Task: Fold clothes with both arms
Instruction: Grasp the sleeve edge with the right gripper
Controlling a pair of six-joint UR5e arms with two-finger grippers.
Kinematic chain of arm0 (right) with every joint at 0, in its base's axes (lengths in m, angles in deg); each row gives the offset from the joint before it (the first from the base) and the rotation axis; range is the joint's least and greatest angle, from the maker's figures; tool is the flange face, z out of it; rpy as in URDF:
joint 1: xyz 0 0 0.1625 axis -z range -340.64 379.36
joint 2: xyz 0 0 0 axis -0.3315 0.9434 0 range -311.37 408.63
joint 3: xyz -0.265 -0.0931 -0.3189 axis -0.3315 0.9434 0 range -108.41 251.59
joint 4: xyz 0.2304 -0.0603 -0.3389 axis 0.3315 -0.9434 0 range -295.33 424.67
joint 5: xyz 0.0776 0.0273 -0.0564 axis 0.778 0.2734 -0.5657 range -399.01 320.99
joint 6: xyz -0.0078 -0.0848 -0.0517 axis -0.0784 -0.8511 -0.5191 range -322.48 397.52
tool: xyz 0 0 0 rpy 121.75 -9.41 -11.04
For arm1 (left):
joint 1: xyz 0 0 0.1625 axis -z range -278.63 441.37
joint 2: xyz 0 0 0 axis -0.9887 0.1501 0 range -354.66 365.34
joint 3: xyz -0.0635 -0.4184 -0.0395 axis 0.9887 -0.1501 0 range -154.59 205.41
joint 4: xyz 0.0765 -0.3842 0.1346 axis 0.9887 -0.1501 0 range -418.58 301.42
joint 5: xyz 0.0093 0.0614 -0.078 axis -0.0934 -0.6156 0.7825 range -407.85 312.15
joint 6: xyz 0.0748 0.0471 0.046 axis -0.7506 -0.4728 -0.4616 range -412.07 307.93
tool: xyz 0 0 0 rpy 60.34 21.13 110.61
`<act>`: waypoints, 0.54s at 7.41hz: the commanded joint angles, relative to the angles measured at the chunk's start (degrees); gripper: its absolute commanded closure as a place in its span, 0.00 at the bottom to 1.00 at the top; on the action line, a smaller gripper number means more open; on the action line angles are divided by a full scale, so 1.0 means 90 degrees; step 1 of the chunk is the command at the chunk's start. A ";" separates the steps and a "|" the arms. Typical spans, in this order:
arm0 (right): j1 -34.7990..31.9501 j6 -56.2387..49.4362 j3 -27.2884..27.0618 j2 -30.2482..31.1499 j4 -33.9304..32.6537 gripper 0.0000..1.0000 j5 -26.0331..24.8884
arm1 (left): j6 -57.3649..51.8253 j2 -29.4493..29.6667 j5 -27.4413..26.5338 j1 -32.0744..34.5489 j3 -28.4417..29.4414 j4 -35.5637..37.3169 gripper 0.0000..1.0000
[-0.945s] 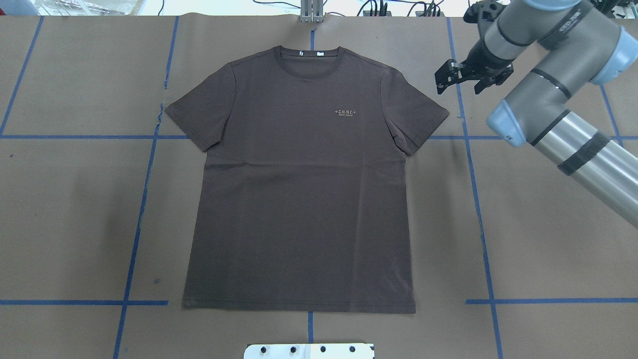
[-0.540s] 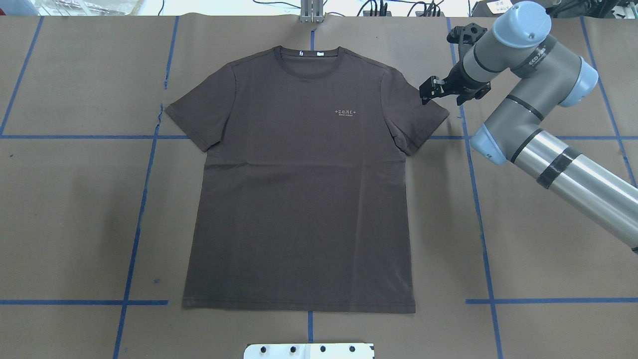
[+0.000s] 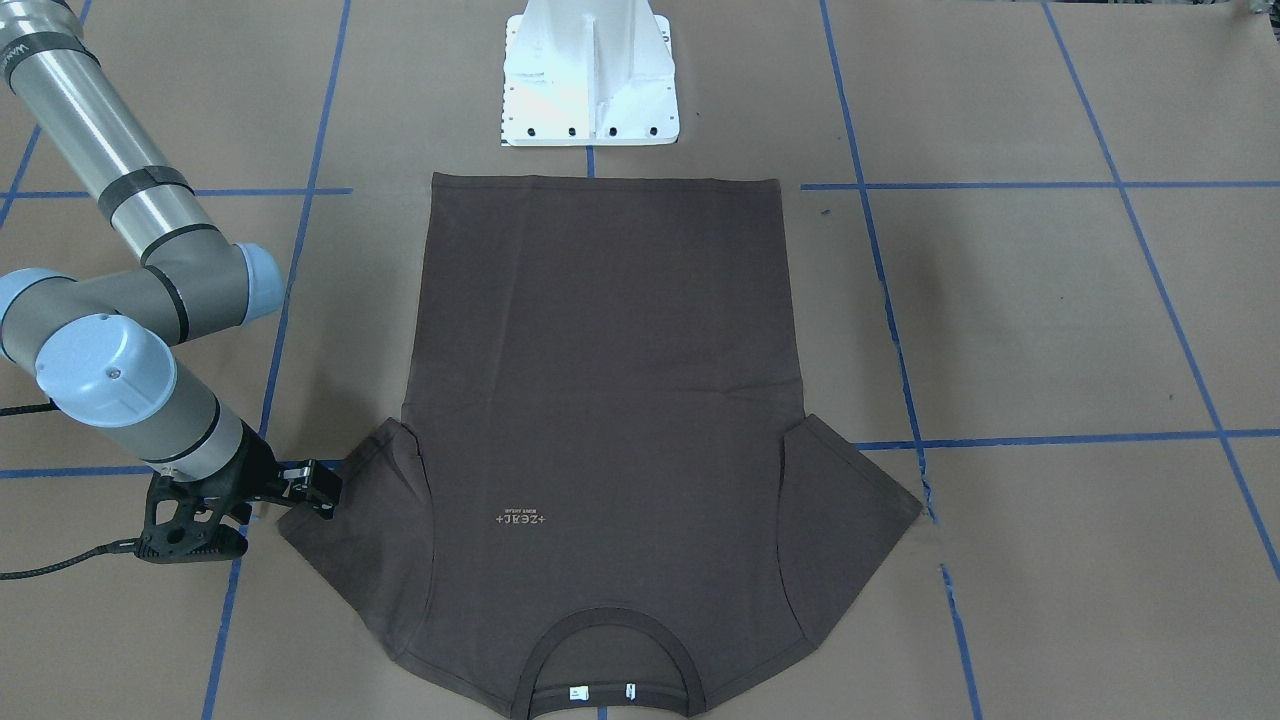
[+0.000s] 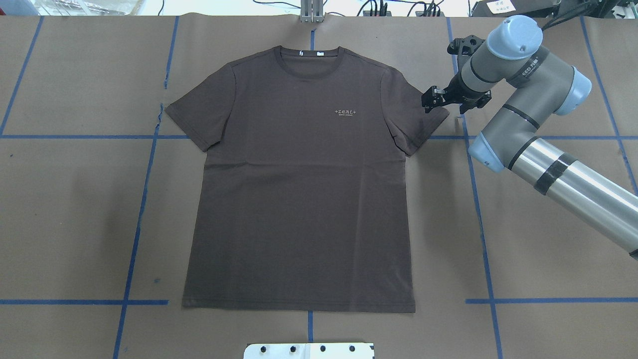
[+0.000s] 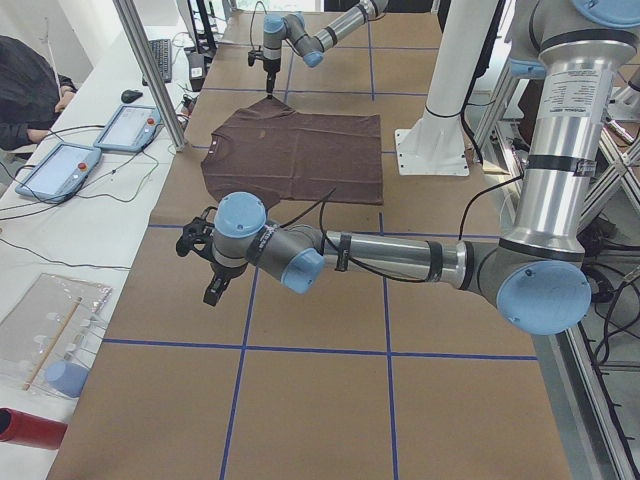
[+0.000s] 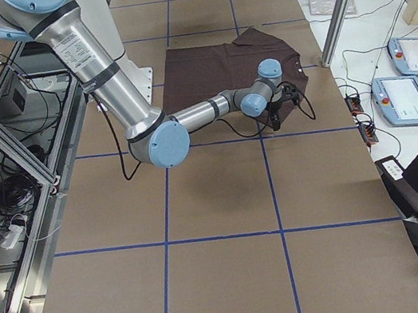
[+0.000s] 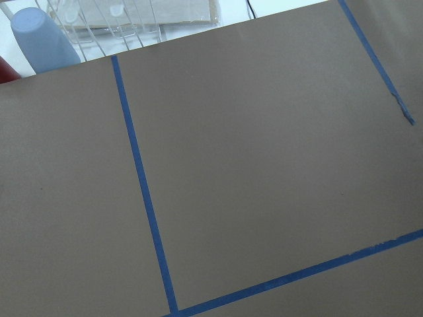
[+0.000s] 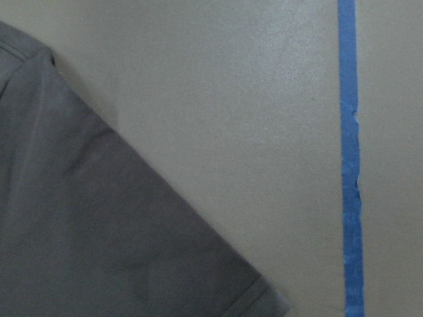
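Observation:
The clothes are one dark brown T-shirt (image 4: 299, 189), spread flat and face up on the brown paper, collar at the far side from the robot's base. In the front-facing view the T-shirt (image 3: 600, 350) has its collar at the bottom. My right gripper (image 4: 431, 98) points down over the outer edge of the shirt's right sleeve (image 4: 423, 117); its fingers look open and hold nothing (image 3: 318, 490). The right wrist view shows only part of that sleeve, bare paper and a blue tape line. My left gripper (image 5: 200, 265) hangs over bare paper well off the shirt, and I cannot tell whether it is open or closed.
The white pedestal base (image 3: 590, 80) stands just behind the shirt's hem. Blue tape lines (image 4: 478, 209) cross the paper. A side desk carries tablets (image 5: 55, 165), with a person (image 5: 25, 90) seated there. A blue cup (image 7: 39, 39) stands beyond the table's left end.
The right arm has moved straight down, lowering its gripper at the sleeve's outer edge. The shirt has not moved.

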 commanded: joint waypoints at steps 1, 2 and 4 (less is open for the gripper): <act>0.0007 -0.0030 0.0005 -0.0043 -0.0175 0.05 -0.0095 | -0.0001 -0.0008 0.0001 0.0000 0.0004 0.0002 0.00; 0.0036 -0.0030 0.0034 -0.0043 -0.0176 0.07 -0.0096 | -0.0001 -0.0008 0.0001 0.0000 0.0004 0.0002 0.00; 0.0085 -0.0030 0.0113 -0.0053 -0.0166 0.07 -0.0135 | -0.0001 -0.0018 0.0001 0.0000 0.0014 0.0002 0.00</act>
